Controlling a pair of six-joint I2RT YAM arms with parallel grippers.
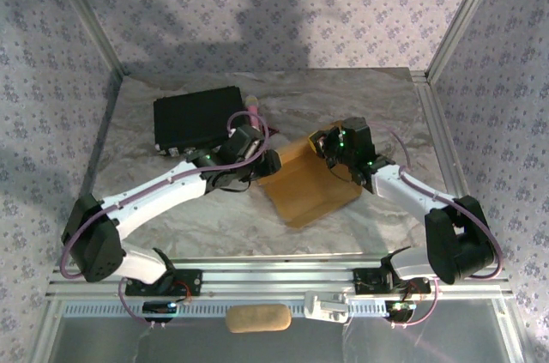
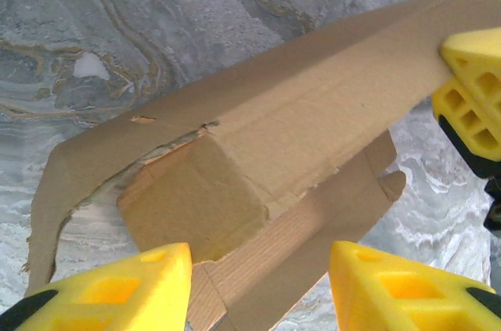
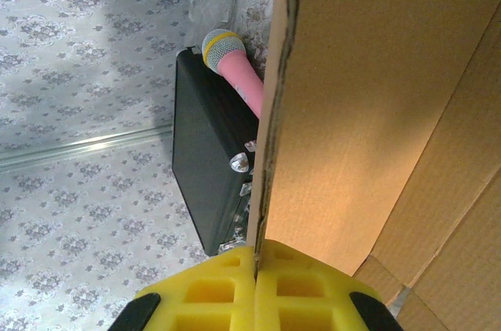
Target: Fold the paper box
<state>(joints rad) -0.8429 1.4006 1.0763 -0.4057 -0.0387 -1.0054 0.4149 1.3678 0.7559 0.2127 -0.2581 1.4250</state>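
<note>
Box (image 1: 309, 184) mid desk (image 1: 360, 105), early stage: one side wall raised, right end effector (image 3: 254, 264) clenched on its edge. Left end effector (image 2: 258, 260) released, straddling a corner flap. Other walls and lid still to fold.

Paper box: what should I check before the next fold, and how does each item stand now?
1. Right gripper shut on the box flap edge: ok.
2. Left gripper grip: cannot tell; fingers apart, a panel between them.
3. Held flap lifted off the table: ok.
4. Case and microphone apart from the box: ok.
5. Folding finished: not ok; panels lie open.
</note>
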